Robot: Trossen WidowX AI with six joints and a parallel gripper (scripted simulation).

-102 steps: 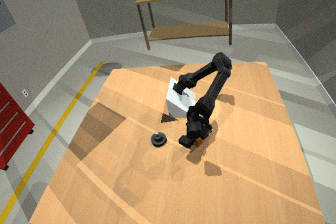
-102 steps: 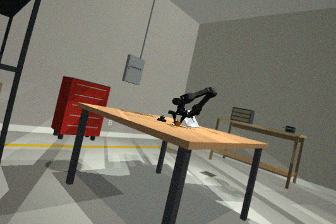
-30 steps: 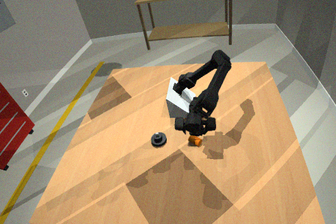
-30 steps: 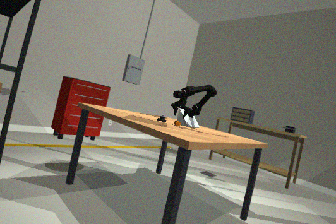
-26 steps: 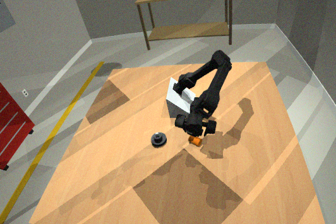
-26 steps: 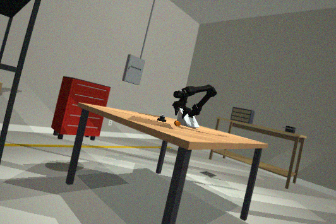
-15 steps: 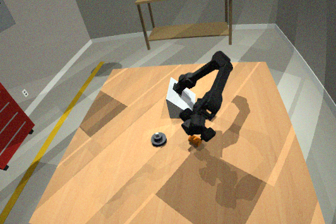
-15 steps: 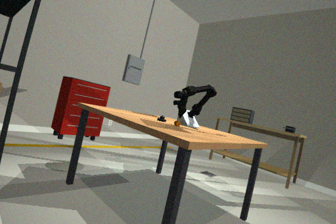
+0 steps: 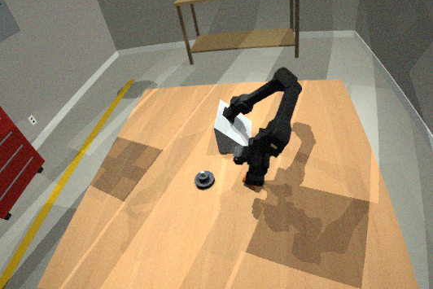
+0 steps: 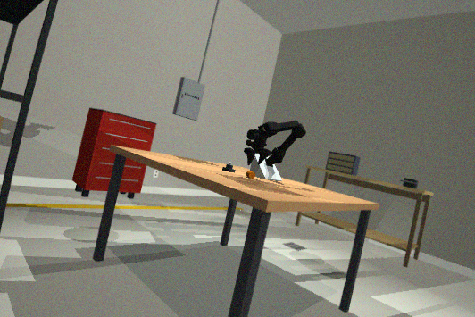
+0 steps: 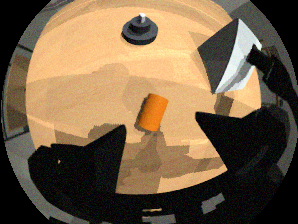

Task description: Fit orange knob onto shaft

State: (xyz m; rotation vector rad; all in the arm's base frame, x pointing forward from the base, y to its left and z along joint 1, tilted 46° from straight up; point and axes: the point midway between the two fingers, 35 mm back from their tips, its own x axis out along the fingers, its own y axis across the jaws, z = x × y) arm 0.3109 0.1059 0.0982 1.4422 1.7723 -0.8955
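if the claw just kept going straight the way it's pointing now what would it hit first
Most likely the orange knob. The open claw points down at the wooden table, and in the wrist view the knob lies between and just ahead of its fingers, nothing in between. How much height remains is hard to judge.

The gripper (image 11: 160, 137) hangs above the knob (image 11: 153, 112) with its jaws wide apart and nothing between them; bare table (image 9: 171, 224) shows on both sides of the knob, so the 2 fingers have room to straddle it. Between knob and pedestal (image 9: 204, 179) lies open table top with nothing standing on it. The white block (image 9: 232, 132) stands near, beyond the fingers and to the pedestal's right in the wrist view, apart from both.
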